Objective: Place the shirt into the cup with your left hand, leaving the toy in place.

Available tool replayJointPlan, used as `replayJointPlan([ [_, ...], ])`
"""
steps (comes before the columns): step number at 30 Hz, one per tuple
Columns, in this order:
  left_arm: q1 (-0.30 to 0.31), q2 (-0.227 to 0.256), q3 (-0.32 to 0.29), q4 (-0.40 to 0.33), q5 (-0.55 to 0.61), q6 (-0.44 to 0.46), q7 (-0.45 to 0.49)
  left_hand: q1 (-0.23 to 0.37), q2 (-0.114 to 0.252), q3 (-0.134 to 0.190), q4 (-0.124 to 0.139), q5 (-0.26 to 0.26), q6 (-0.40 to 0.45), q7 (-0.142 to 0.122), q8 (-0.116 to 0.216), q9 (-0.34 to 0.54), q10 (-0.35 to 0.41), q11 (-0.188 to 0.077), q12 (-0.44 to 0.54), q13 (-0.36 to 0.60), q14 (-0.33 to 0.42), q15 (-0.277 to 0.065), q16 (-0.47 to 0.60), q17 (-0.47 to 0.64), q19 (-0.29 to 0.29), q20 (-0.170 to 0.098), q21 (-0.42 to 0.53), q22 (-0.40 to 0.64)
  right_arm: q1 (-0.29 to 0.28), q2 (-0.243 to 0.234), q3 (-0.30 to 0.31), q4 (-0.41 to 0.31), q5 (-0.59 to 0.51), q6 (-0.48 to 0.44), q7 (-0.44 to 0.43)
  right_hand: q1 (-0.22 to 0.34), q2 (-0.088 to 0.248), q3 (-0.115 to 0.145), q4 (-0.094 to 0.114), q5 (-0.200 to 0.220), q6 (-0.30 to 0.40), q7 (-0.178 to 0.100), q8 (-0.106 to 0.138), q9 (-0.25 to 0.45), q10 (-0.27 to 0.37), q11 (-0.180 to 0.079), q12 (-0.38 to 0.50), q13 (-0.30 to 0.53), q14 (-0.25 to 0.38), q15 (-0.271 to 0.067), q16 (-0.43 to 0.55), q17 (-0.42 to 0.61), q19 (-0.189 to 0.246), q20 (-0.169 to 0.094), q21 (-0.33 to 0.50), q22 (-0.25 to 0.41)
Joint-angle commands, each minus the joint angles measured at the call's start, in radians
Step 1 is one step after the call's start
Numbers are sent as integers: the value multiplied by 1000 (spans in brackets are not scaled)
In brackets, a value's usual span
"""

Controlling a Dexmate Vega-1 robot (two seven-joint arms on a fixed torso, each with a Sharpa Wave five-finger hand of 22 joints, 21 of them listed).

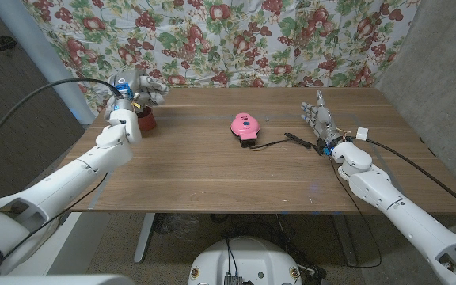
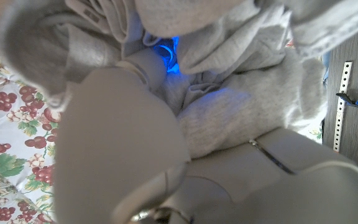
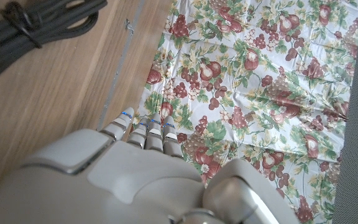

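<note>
The left hand [image 1: 135, 89] hovers at the far left corner of the wooden table [image 1: 212, 170], its fingers closed on 1 bunched grey fabric shirt [image 2: 241, 93]; in the left wrist view the cloth crowds right against the hand's back and fingers, folded and creased. Directly under that hand stands 1 dark red cup [image 1: 146, 122], upright on the tabletop, with the shirt held just above its rim; whether any cloth already reaches inside I cannot tell. Well apart, near the table's middle, lies 1 pink rounded toy [image 1: 243, 127], with a thin black cable [image 1: 279, 142] running from beside it toward the right. The right hand [image 1: 320, 120] stands at the right side of the table, fingers extended and apart, holding nothing. Behind the table hangs 1 fruit-patterned cloth [image 1: 228, 39].
</note>
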Motion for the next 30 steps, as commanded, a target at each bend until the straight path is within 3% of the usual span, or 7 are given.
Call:
replayJointPlan([
  [1,-21,-19,2,38,-6,20,-10,57,69,-4,-1,9,-8,1,-4,1,-9,-1,-3,1,82,-177,2,2,2,-58,1,4,8,-6,1,-2,0,-5,4,-3,1,5,3,-3,12,-1,-2,6,-1,-1,1,2,-2,0,3,3,-4,2,2,3],
  [16,-18,-31,8,46,5,80,-20,67,104,-32,4,14,-23,7,-8,1,-17,-1,-6,3,76,-176,0,-9,2,-84,5,5,11,-10,-1,2,2,-16,9,-2,2,7,3,-4,13,-1,-2,6,-1,-1,1,3,-1,0,4,3,-4,3,2,3],
  [30,-54,-44,24,101,-6,76,-62,67,120,-57,5,25,-15,8,-7,-7,-20,-1,-4,7,68,-176,4,-8,-3,-86,1,3,16,-7,-6,7,2,-22,11,1,4,10,1,-4,13,-3,-2,6,-2,-1,1,3,-3,-1,4,3,-4,4,3,3],
])
